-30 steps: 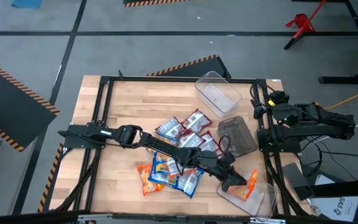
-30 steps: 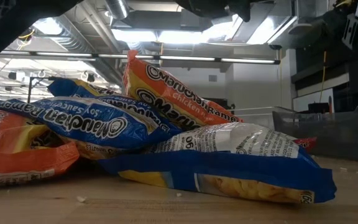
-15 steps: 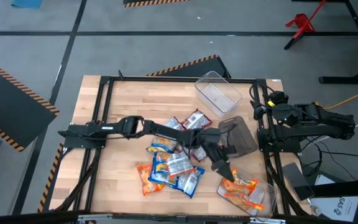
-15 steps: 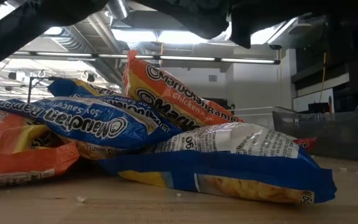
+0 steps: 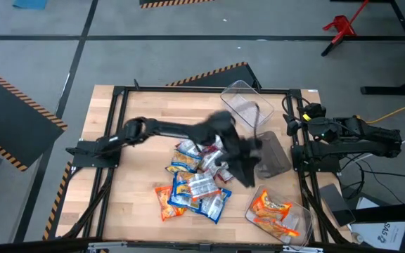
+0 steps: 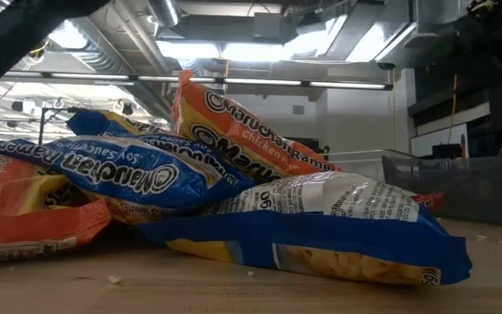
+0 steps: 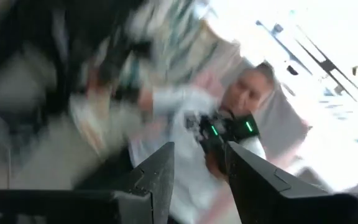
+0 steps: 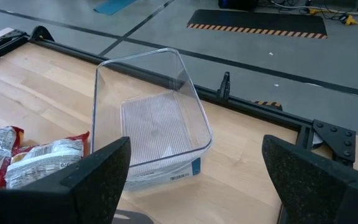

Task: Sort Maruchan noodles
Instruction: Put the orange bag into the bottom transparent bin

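Several Maruchan noodle packets (image 5: 197, 184), orange, blue and red with white, lie heaped at the table's middle; the low view shows an orange one (image 6: 251, 131) leaning on a blue one (image 6: 103, 166). Two orange packets lie in the clear tub (image 5: 302, 211) at the near right. My left gripper (image 5: 247, 177) hangs blurred above the table between the heap and the dark grey tub (image 5: 269, 151); its fingers (image 7: 160, 180) stand open with nothing between them. My right gripper (image 8: 204, 180) waits open at the right edge.
A second clear tub (image 5: 248, 105) stands at the far right, also in front of my right gripper as tub (image 8: 154, 118). Red-and-white packets (image 8: 36, 155) lie beside it. The black frame rail (image 5: 188, 89) runs round the table.
My left gripper has let go of the orange packet, which now lies flat in the near right clear tub. The gripper has then risen and swung away from the tub toward the far edge, tipping from pointing down to about level.
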Controlling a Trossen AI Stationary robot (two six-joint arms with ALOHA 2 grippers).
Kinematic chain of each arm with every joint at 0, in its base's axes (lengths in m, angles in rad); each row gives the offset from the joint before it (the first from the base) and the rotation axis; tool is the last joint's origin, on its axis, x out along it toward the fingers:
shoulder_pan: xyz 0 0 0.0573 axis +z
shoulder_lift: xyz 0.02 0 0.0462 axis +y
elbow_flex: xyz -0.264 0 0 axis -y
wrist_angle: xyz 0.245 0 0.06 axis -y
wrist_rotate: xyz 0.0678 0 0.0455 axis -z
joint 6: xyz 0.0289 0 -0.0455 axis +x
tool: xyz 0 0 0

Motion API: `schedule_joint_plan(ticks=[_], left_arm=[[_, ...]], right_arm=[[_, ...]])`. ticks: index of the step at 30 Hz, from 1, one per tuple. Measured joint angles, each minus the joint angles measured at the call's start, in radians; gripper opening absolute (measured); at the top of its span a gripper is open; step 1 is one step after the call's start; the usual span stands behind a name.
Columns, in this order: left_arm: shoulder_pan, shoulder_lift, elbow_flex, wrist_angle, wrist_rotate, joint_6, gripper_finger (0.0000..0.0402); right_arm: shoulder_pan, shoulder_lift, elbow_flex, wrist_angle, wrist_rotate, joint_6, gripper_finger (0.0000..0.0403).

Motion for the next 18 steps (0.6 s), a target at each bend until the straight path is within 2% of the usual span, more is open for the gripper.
schedule_joint_plan(ticks=[5,9,11,14,18], left_arm=[[-0.034,-0.154,0.001,0.152,-0.072,0.140,0.0136],[-0.067,-0.254,0.003,0.129,-0.071,0.413,0.0136],[-0.089,-0.273,0.003,0.079,-0.113,0.539,0.0136],[-0.095,-0.297,0.000,-0.110,-0.261,0.706,0.0136],[-0.027,-0.393,0.000,-0.583,-0.597,0.935,0.0136]], right_arm=[[0.000,0.000,0.000,0.000,0.000,0.000,0.0351],[0.000,0.000,0.000,0.000,0.000,-0.001,0.0351],[0.000,0.000,0.000,0.000,0.000,-0.001,0.0351],[0.000,0.000,0.000,0.000,-0.020,-0.002,0.0351],[0.000,0.000,0.000,0.002,-0.065,-0.019,0.0351]])
